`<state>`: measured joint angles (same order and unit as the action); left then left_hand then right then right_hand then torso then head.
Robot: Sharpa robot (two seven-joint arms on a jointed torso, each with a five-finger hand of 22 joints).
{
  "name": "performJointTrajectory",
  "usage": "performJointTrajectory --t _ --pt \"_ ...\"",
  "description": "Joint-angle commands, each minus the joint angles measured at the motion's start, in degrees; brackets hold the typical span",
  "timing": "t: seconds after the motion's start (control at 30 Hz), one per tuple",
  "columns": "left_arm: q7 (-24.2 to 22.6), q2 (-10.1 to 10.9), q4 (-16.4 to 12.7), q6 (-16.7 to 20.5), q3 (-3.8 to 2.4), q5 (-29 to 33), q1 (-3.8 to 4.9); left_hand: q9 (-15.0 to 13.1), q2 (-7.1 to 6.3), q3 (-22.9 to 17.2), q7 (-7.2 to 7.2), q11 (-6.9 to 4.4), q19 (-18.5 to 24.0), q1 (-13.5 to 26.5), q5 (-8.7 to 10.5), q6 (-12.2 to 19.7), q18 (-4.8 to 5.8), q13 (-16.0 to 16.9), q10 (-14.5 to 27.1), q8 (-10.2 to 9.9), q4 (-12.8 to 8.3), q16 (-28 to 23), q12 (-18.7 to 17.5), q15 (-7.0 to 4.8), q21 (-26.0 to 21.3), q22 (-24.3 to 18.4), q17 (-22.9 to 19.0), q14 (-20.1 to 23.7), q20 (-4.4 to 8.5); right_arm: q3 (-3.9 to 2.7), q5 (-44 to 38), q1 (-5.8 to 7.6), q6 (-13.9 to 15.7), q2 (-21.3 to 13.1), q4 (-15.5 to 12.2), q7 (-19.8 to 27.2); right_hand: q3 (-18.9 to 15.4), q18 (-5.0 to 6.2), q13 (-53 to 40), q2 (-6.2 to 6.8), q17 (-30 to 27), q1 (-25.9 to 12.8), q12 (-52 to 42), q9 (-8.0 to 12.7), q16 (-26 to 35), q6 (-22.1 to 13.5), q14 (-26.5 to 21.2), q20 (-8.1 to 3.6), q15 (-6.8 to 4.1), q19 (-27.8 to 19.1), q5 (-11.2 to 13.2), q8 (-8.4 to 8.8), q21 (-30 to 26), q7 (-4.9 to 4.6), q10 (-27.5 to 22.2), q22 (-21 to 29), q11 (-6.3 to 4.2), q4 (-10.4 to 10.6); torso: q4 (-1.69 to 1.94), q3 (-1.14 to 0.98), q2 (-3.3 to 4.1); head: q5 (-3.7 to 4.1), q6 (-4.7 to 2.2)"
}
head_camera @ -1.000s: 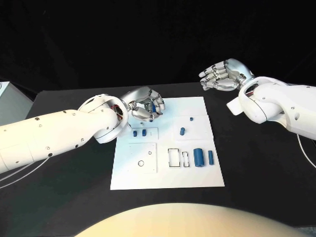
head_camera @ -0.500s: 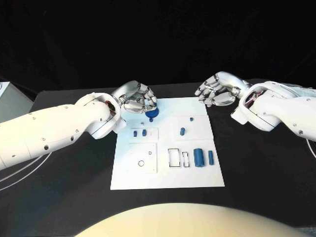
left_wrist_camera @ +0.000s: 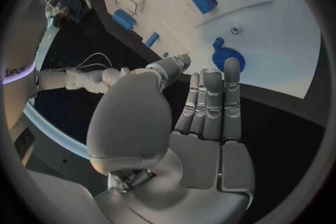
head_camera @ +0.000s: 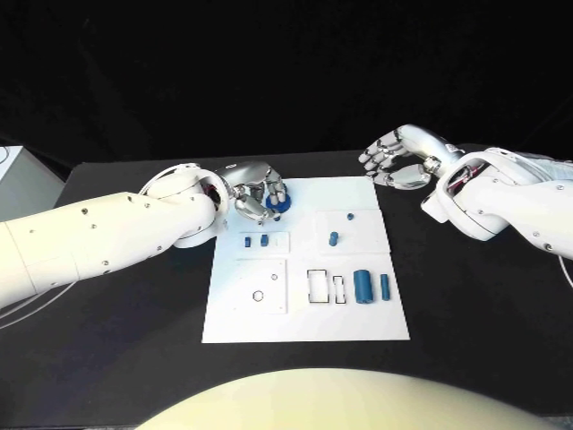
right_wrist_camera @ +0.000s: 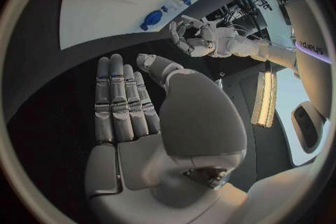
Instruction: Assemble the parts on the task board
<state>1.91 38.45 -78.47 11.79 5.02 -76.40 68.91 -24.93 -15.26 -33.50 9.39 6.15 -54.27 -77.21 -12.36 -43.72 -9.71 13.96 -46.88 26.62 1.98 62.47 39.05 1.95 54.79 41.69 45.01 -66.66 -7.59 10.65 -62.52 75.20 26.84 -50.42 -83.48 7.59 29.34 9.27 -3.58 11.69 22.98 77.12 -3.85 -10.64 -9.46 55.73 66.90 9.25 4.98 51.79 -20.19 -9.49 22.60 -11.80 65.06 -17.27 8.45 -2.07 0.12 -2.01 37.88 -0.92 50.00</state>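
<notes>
**Left robot hand over the round part at the board's far corner**

Nearest the robot, the flat white rectangular task board (head_camera: pixel 306 318) lies in the middle of the black surface (head_camera: pixel 132 358). Toward its 3 o'clock side lie two blue cylinder parts (head_camera: pixel 371 287), next to empty rectangular slots, likely waiting their turn. Nearer the middle, a small blue peg (head_camera: pixel 332 238) sits in a raised square pad, and at 9 o'clock of it a pair of small blue blocks (head_camera: pixel 253 241) sits in another.

Farther on, at the board's 11 o'clock corner, lies a round blue disc-shaped part (left_wrist_camera: pixel 227 59). The left robot hand (head_camera: pixel 254 191) hangs right over it, fingers extended and loose; the wrist view shows its fingertips (left_wrist_camera: pixel 231 67) just short of the disc, grasping nothing. It appears placed to pick up or press that piece.

Farthest, off the board's 1 o'clock corner, the right robot hand (head_camera: pixel 400 159) hovers released, fingers spread, holding nothing, probably kept clear.
</notes>
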Motion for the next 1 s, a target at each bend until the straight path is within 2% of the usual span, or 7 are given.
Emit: performJointTrajectory --t 0.03,0.1,0.17,0.37,0.67,0.77,1.0 --pt "2.16 -0.68 0.63 -1.00 0.07 -8.15 -0.09 0.13 -0.56 0.22 -0.47 0.01 -0.16 -0.10 0.16 0.13 -0.80 -0.15 0.45 -0.26 -0.12 -0.01 -0.43 0.10 0.28 0.08 -0.15 0.56 -0.03 -0.01 2.06 -0.02 7.09 0.17 0.10 2.60 1.15 -0.41 -0.01 0.46 -1.18 -0.61 0.13 -0.28 2.18 -0.54 -2.66 1.57 1.12 -1.34 -0.03 0.38 -3.57 -0.21 -0.84 2.45 0.32 0.45 -0.03 0.03 0.03 0.00 0.00" --pt "2.24 -1.08 0.97 -0.66 0.12 -8.79 -0.13 0.18 -0.52 0.20 -0.51 0.02 -0.16 -0.15 0.14 0.12 -0.80 -0.20 0.44 -0.29 -0.14 0.12 -0.46 0.11 0.29 0.09 -0.01 0.49 -0.03 -0.01 3.20 -0.02 8.36 0.28 0.22 3.24 1.74 0.13 0.00 0.79 -2.10 -0.73 0.14 -0.54 3.43 -0.76 -4.11 2.75 1.72 -1.73 0.00 0.59 -6.00 -0.38 -1.34 4.26 0.58 0.76 0.02 0.00 -0.01 0.01 0.00" --pt "2.32 -1.40 1.17 -0.38 0.15 -9.17 -0.15 0.19 -0.51 0.19 -0.52 0.02 -0.16 -0.17 0.14 0.11 -0.80 -0.21 0.43 -0.30 -0.14 0.20 -0.46 0.11 0.29 0.09 0.10 0.43 -0.03 -0.01 3.96 -0.01 9.08 0.41 0.34 3.64 1.98 0.53 -0.01 0.89 -2.53 -0.76 0.09 -0.70 3.85 -0.78 -4.50 3.32 1.88 -1.63 0.01 0.65 -7.09 -0.46 -1.43 5.12 0.66 0.92 0.01 -0.02 0.01 -0.11 0.00" --pt "2.85 -2.29 1.81 -1.45 0.18 -9.68 -0.18 0.81 -0.06 -0.18 -0.62 -0.10 -0.33 -0.60 0.10 -0.96 -0.83 -0.62 -0.30 -0.37 -0.20 2.04 -0.32 0.04 0.73 0.40 1.73 -0.68 -0.01 -0.02 5.22 -0.01 9.80 0.80 0.64 4.12 2.33 1.08 0.00 1.11 -3.38 -0.74 0.09 -1.02 4.62 -0.87 -5.23 4.22 2.20 -1.39 0.02 0.79 -9.03 -0.57 -1.63 6.69 0.80 1.16 -0.05 -0.04 0.01 -0.14 0.00" --pt "3.87 -3.55 3.75 -5.28 0.53 -10.51 -0.35 2.00 0.22 -0.62 -1.07 -0.28 -0.26 -0.70 0.13 -3.31 -0.83 -1.05 -0.98 -0.88 -0.20 4.48 0.15 -0.05 1.49 1.02 3.59 -1.74 0.04 -0.02 7.12 0.01 9.87 1.20 0.89 4.46 2.55 1.20 0.03 1.22 -4.20 -0.72 0.16 -1.25 5.29 -1.11 -6.04 4.71 2.56 -1.35 -0.03 0.98 -10.66 -0.76 -2.22 7.99 1.04 1.35 -0.02 -0.02 0.00 -0.04 0.00" --pt "4.22 -3.90 4.25 -5.80 0.62 -10.78 -0.51 2.43 0.28 -0.76 -1.26 -0.55 -0.63 -0.79 0.12 -3.50 -0.76 -1.07 -1.44 -1.30 -0.29 5.42 0.50 -0.21 2.12 1.70 4.41 -2.29 0.13 -0.02 7.50 0.01 9.82 1.28 0.91 4.49 2.54 1.21 0.03 1.24 -4.29 -0.75 0.17 -1.27 5.34 -1.19 -6.10 4.75 2.59 -1.32 -0.03 1.03 -10.82 -0.82 -2.30 8.13 1.08 1.39 0.08 -0.04 -0.04 -0.07 0.00" --pt "4.80 -4.85 5.40 -6.63 0.70 -11.13 -1.07 2.75 0.38 -0.95 -1.42 -0.61 -0.20 -0.84 0.13 -4.15 -0.85 -1.24 -1.15 -1.48 -0.36 5.39 0.46 -0.33 2.05 1.48 3.73 -1.85 0.24 -0.04 8.25 0.01 9.77 1.22 0.76 4.58 2.58 1.22 0.04 1.22 -4.51 -0.80 0.20 -1.31 5.43 -1.36 -6.25 4.86 2.69 -1.24 -0.12 1.15 -11.22 -0.97 -2.55 8.47 1.20 1.50 0.03 -0.02 0.01 -0.20 0.00"
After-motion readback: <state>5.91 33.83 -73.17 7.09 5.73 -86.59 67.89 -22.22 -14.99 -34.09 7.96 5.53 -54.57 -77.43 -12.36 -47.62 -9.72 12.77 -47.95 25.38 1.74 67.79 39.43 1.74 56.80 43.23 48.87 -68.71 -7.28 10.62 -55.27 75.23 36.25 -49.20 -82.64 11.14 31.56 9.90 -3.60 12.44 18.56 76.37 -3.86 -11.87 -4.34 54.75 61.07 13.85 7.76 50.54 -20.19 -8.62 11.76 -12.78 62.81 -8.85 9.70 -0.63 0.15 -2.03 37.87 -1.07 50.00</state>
